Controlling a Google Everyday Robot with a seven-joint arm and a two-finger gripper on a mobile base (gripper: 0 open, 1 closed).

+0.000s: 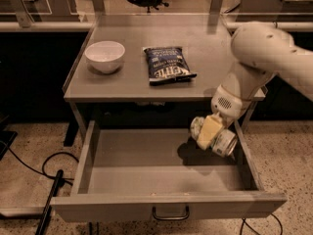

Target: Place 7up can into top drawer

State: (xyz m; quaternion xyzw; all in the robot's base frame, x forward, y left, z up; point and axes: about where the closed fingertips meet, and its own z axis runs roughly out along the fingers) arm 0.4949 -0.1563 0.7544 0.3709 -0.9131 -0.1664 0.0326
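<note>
The top drawer [122, 204] is pulled open below the tabletop, with its dark bar handle [170, 213] at the front centre. My gripper [208, 137] hangs over the drawer's right side, just inside the right wall. It is shut on the 7up can [225, 143], which lies sideways between the fingers with a silver end facing the camera and its pale green end showing on the left. One yellowish finger [209, 130] crosses the can's front. The can is held a little above the drawer floor and casts a shadow there.
On the grey tabletop [215, 58] a white bowl [104, 56] stands at the left and a dark blue chip bag [167, 64] lies in the middle. My white arm [264, 53] reaches in from the right. Black cables [49, 180] lie on the floor at left.
</note>
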